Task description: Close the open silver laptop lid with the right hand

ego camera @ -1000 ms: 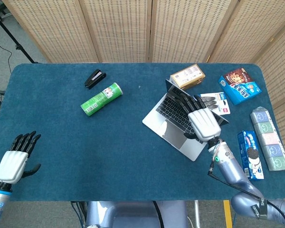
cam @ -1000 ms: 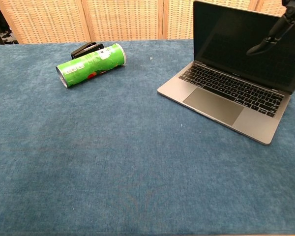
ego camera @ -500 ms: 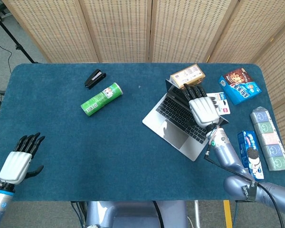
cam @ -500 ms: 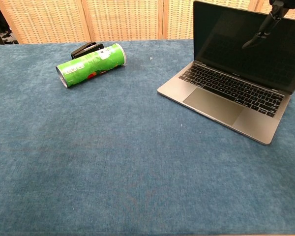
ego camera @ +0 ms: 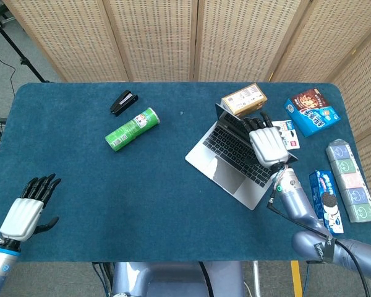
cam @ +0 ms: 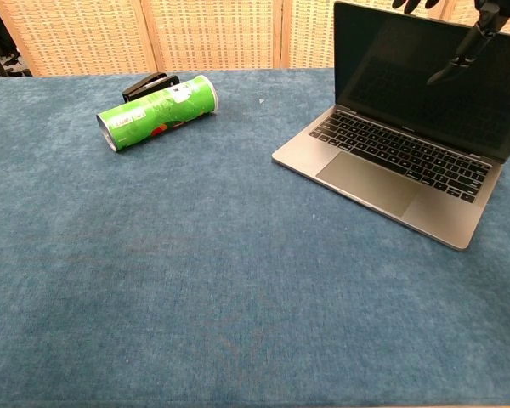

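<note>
The silver laptop stands open on the right half of the blue table, its dark screen upright. My right hand hovers over the keyboard with its black fingers spread and reaching the lid's top edge. In the chest view its thumb hangs in front of the screen, and fingertips peek over the lid's top. It grips nothing; I cannot tell whether it touches the lid. My left hand hovers open near the front left edge, far from the laptop.
A green can lies on its side beside a black stapler at the back left. Behind and right of the laptop are a tan box, a blue biscuit box, a cookie pack and stacked cartons.
My right hand has moved away from the front of the laptop toward the lid, and its fingertips now show over the lid's top. The lid's angle is unchanged. My left hand drifted slightly to the right.
</note>
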Controlling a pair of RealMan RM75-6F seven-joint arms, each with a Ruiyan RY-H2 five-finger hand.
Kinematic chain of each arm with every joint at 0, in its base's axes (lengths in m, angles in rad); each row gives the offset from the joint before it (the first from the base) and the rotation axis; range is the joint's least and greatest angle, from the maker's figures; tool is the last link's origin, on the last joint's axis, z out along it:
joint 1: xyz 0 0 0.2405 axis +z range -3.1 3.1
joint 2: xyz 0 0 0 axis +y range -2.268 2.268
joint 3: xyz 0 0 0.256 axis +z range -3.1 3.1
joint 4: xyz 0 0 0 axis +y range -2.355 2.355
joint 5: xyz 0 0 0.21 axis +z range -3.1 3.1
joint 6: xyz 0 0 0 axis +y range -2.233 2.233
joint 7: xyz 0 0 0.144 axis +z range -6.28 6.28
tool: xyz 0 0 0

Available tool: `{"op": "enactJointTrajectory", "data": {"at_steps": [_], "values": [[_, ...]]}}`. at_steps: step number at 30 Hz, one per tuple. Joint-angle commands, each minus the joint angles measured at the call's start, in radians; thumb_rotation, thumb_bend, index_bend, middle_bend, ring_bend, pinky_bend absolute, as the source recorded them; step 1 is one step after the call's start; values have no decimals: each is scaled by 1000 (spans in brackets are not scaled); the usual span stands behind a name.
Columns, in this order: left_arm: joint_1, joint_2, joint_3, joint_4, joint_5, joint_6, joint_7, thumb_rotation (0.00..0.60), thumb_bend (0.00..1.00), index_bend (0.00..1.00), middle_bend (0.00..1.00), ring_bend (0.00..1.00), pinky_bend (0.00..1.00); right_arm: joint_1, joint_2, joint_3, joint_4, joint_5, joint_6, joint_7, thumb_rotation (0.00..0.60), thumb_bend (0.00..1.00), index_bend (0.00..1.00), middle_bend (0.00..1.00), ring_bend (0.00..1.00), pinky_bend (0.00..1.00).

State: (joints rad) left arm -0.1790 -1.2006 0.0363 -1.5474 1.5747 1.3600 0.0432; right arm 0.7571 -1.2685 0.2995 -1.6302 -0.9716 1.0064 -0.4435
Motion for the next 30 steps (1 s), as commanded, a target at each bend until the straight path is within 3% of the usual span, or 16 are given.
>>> {"op": "enactJointTrajectory", "data": {"at_steps": [1, 30], "values": [[-1, 1, 2, -1, 4, 0, -4, 600, 232, 0, 0, 0, 0, -1, 1, -5, -1, 4, 2, 4, 600, 133, 159, 188, 183, 0], [-9, 9, 19, -10, 25, -9, -28, 600, 228, 0, 0, 0, 0, -71, 16, -91, -133, -6, 108, -21, 600, 133, 155, 188, 186, 1]]}}
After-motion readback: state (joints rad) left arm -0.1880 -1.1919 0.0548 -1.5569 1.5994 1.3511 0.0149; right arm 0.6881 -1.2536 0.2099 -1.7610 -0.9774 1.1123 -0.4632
